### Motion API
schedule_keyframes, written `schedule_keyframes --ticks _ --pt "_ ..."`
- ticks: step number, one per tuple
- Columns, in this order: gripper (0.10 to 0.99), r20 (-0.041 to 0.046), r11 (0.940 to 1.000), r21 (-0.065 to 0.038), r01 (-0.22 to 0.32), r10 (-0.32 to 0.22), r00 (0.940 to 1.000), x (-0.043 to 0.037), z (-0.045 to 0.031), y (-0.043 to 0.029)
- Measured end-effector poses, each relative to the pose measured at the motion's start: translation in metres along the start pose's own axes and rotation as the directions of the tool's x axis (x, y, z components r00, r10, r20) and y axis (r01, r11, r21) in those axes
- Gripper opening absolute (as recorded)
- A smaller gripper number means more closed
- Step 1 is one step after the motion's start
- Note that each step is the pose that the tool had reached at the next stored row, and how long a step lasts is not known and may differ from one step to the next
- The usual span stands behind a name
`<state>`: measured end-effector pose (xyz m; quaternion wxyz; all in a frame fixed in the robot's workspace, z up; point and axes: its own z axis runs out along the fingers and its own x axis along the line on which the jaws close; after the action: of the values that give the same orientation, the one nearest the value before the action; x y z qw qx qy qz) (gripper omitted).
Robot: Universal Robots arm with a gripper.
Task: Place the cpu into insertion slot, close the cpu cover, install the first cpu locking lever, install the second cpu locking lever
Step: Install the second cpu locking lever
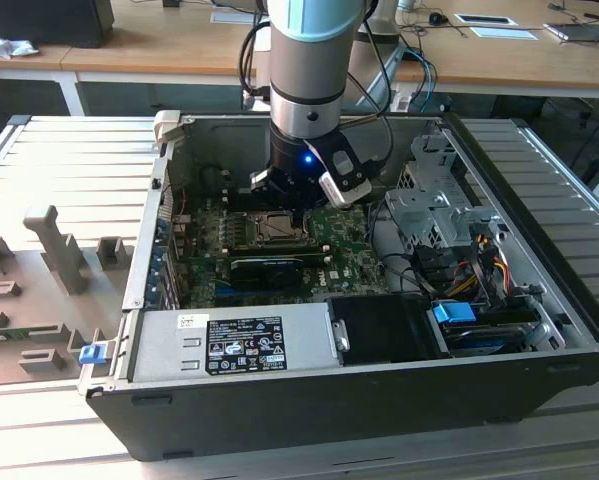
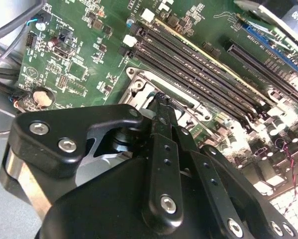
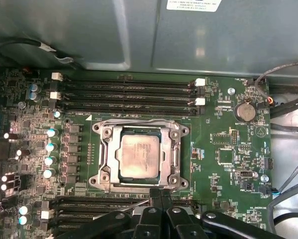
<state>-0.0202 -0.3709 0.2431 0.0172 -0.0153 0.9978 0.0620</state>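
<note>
The cpu (image 3: 140,155) lies flat in the insertion slot (image 3: 139,186) in the middle of the green motherboard (image 3: 223,164). Its pale face shows through the open centre of the silvery cpu cover (image 3: 105,149), which is folded down around it. A thin wire lever (image 3: 139,121) runs along the socket's side nearest the memory slots. My gripper (image 3: 158,191) is shut with its fingertips together just at the opposite edge of the socket, nothing visible between them. In the second wrist view the gripper (image 2: 161,97) tips stand over the socket's metal frame (image 2: 136,84). In the exterior view the arm (image 1: 304,100) stands over the socket (image 1: 276,228).
Long black memory slots (image 3: 129,94) flank the socket, and a coin battery (image 3: 246,111) sits beside them. The open computer case holds a power supply (image 1: 234,345), a metal drive cage (image 1: 429,200) and loose cables (image 1: 479,250). The grey case wall (image 3: 139,35) rises close behind the board.
</note>
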Motion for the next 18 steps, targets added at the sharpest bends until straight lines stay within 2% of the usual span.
schedule_keyframes --ticks 5,7,8,12,14,18 --pt "0.106 0.0000 1.0000 0.000 0.000 0.000 1.0000 0.0001 -0.0003 -0.0026" --pt "0.106 -0.0001 1.0000 0.000 0.000 0.000 1.0000 0.0001 -0.0029 -0.0063" --pt "0.106 -0.0005 1.0000 -0.001 0.002 -0.002 1.0000 0.0158 -0.0007 -0.0071" --pt "0.106 -0.0028 0.9999 -0.005 0.013 -0.013 0.9999 0.0236 0.0028 -0.0075" --pt "0.106 -0.0044 0.9999 -0.007 0.014 -0.014 0.9999 0.0324 0.0057 -0.0076" --pt "0.106 -0.0057 0.9999 -0.008 0.015 -0.015 0.9999 0.0332 0.0142 -0.0088"
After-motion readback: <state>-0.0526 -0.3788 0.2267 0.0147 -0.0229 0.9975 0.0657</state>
